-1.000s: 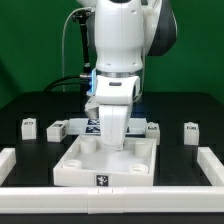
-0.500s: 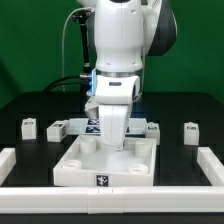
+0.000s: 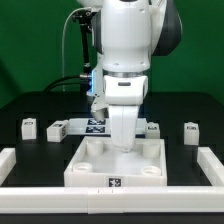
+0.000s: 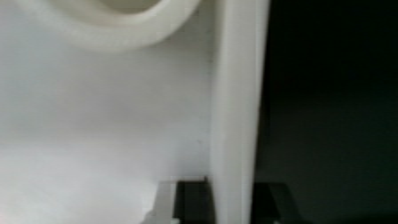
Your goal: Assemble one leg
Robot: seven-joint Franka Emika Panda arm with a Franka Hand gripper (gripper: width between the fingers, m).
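My gripper [image 3: 122,140] reaches down onto the far edge of the large white square panel [image 3: 115,168], which lies flat on the black table. In the wrist view the gripper [image 4: 235,205] has its dark fingers [image 4: 189,200] on either side of the panel's raised wall [image 4: 240,100], shut on it. A round corner socket [image 4: 125,20] shows beside the wall. Small white legs with tags stand in a row behind the panel: two at the exterior view's left [image 3: 29,127] [image 3: 57,128], and two at its right [image 3: 153,129] [image 3: 191,131].
The marker board [image 3: 92,125] lies behind the panel, partly hidden by the arm. A low white rail borders the work area at the left [image 3: 18,163], right [image 3: 207,165] and front [image 3: 100,206]. A cable hangs at the back left [image 3: 68,60].
The arm and the panel have shifted together toward the exterior view's right. The legs have not moved.
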